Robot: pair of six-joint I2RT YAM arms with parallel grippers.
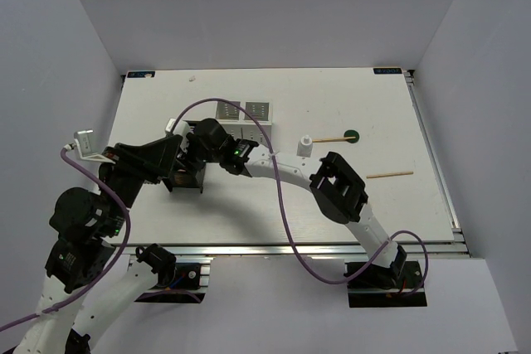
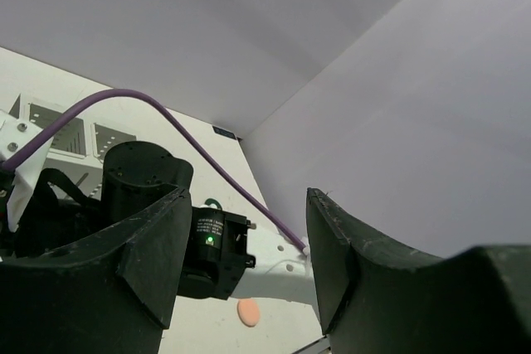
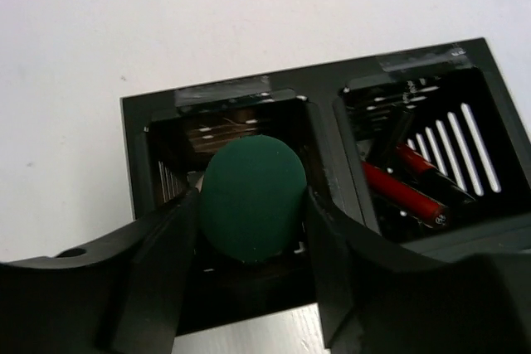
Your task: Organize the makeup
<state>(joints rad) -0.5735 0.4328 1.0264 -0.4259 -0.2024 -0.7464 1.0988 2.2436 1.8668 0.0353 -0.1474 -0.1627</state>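
Makeup is spread between table [image 1: 332, 97] and black holder [image 3: 323, 122]. Left gripper [image 2: 247, 201] is released, nothing between fingers. Right gripper [image 3: 250, 209] is opening around dark green disc [image 3: 249, 167] at mouth of one holder compartment. Red-and-black tubes [image 3: 406, 192] are lodged in adjacent compartment. White bottle [image 1: 305, 147], wooden sticks [image 1: 390, 175] and second green disc [image 1: 352, 133] are seen on table, apart from holder.

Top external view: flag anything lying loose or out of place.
Loose on the table, right side: one wooden stick beside a dark green disc, a second stick nearer, and a white bottle standing alone. None is put away.
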